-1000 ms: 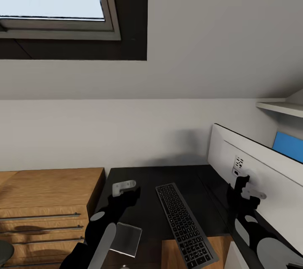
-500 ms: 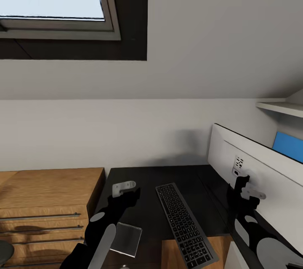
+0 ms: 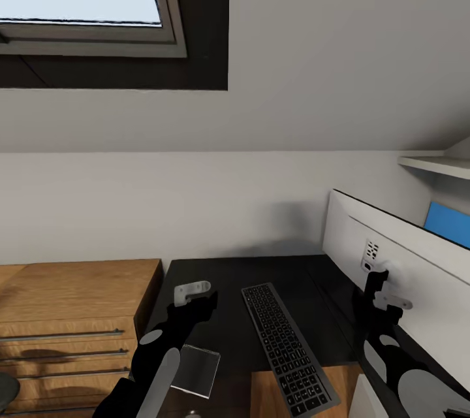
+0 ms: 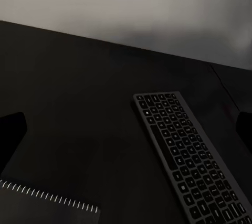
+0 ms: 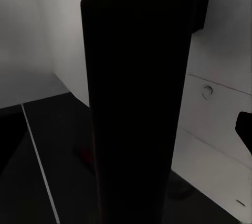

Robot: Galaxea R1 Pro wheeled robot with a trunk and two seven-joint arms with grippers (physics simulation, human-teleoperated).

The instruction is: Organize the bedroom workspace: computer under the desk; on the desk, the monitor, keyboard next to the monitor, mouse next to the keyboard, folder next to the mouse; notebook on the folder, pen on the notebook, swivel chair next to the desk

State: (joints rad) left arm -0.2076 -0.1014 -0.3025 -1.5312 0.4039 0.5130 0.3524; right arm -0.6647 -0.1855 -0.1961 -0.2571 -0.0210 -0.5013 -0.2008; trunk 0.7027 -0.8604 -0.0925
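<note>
- The flat dark-grey keyboard (image 3: 285, 346) lies on the black table (image 3: 261, 274), running from near its middle toward the front edge
- The white-backed monitor (image 3: 398, 255) stands on the table at the right
- The left pincer (image 3: 193, 297) hovers over the table beside the keyboard; I cannot tell its spread
- The right pincer (image 3: 382, 290) sits close against the monitor's back; its state cannot be told either

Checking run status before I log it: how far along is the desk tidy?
Done: keyboard lies on the desk, monitor stands on it at the right. In hand: nothing evident; right end effector is at the monitor's back, left end effector hovers over the desk. Left: mouse, folder, notebook, pen, chair.
</note>
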